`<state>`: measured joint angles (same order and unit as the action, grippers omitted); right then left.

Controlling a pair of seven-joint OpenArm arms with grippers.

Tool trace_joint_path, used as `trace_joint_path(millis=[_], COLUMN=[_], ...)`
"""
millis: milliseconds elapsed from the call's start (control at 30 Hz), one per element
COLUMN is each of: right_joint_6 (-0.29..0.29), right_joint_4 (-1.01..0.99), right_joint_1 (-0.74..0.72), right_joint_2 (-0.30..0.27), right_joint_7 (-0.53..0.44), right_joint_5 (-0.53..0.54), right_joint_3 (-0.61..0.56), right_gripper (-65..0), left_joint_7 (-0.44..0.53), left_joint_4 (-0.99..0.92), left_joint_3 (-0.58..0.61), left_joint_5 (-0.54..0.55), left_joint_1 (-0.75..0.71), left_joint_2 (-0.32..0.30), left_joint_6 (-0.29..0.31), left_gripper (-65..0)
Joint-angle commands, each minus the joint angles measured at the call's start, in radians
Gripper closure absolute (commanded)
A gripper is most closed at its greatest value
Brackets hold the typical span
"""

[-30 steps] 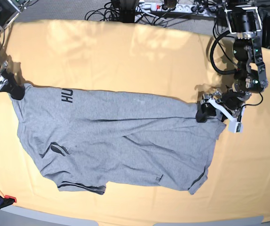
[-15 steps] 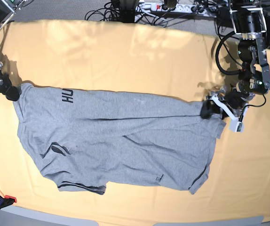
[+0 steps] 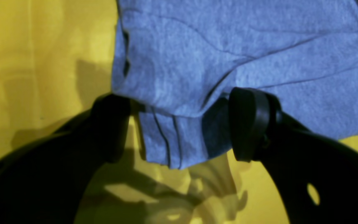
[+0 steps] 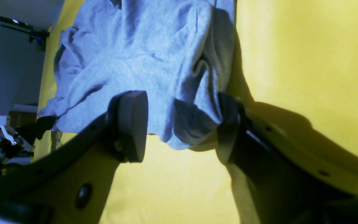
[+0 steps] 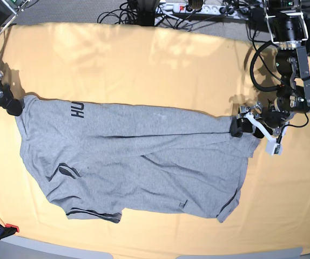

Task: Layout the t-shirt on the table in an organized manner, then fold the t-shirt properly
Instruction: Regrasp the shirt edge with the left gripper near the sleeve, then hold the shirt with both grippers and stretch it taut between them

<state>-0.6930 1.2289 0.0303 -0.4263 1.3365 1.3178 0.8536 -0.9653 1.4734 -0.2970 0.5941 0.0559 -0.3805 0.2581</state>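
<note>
The heather-grey t-shirt lay spread across the middle of the surface, a wide top draped in pale yellow-orange cloth with faint creases and soft shadows. The shirt's knit looked soft and slightly fuzzy, rumpled by long diagonal folds running across its body, with black block lettering near its upper edge on the base view's left and a dark-trimmed hem along the lower edge. In the base view the left pincer sat at the shirt's corner on that view's right, and the right pincer at the opposite corner beside the table's edge. From the left wrist camera, the left pincer stood with its jaws spread wide, the rounded black rubbery pads on either side of a stitched, double-seamed hem corner that lay loose between them, not pinched. From the right wrist camera, the right pincer also stood with its jaws apart; a bunched fold of cloth lay against the darker pad, while the flat oval pad on the other side stood clear of it. Black cables and a power strip lay beyond the far edge.
</note>
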Motion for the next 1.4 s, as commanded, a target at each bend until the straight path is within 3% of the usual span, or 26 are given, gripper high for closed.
trace_joint_path(millis=[0, 233, 400, 467, 567, 600, 833, 933, 1367], right_joint_6=[-0.005, -0.005, -0.005, -0.005, -0.005, -0.005, -0.005, -0.005, -0.005], right_joint_4=[0.013, 0.013, 0.013, 0.013, 0.013, 0.013, 0.013, 0.013, 0.013], right_joint_1=[-0.013, -0.013, -0.013, -0.013, -0.013, -0.013, -0.013, -0.013, 0.008], right_joint_2=[-0.026, -0.026, -0.026, -0.026, -0.026, -0.026, -0.026, -0.025, -0.008], right_joint_7=[-0.011, -0.011, -0.011, -0.010, -0.011, -0.011, 0.015, 0.052, 0.060], right_joint_5=[0.029, 0.029, 0.029, 0.029, 0.029, 0.029, 0.062, 0.129, 0.166], right_joint_3=[0.004, 0.004, 0.004, 0.004, 0.004, 0.004, 0.002, -0.024, -0.132], right_gripper=[-36.4, -36.4, -36.4, -36.4, -36.4, -36.4, -36.4, -36.4, -36.4], left_joint_7=[-0.113, -0.213, -0.181, -0.166, -0.160, -0.160, -0.137, -0.134, -0.130], left_joint_4=[-0.006, -0.006, -0.006, -0.006, -0.006, -0.006, -0.006, -0.006, -0.006], left_joint_3=[-0.001, -0.001, -0.014, -0.028, -0.057, -0.066, -0.126, -0.137, -0.137], left_joint_5=[-0.044, -0.044, -0.048, -0.073, -0.113, -0.108, -0.004, 0.010, 0.010], left_joint_1=[-0.009, -0.009, -0.009, -0.008, -0.008, -0.009, -0.008, -0.008, -0.008], left_joint_2=[-0.010, -0.010, -0.010, -0.010, -0.014, -0.021, -0.093, -0.093, -0.090], left_joint_6=[-0.020, 0.072, 0.074, 0.061, 0.055, 0.056, 0.056, 0.066, 0.071], left_gripper=[-49.6, -49.5, -48.9, -39.7, -2.5, 0.0, 0.0, 0.0, 0.0])
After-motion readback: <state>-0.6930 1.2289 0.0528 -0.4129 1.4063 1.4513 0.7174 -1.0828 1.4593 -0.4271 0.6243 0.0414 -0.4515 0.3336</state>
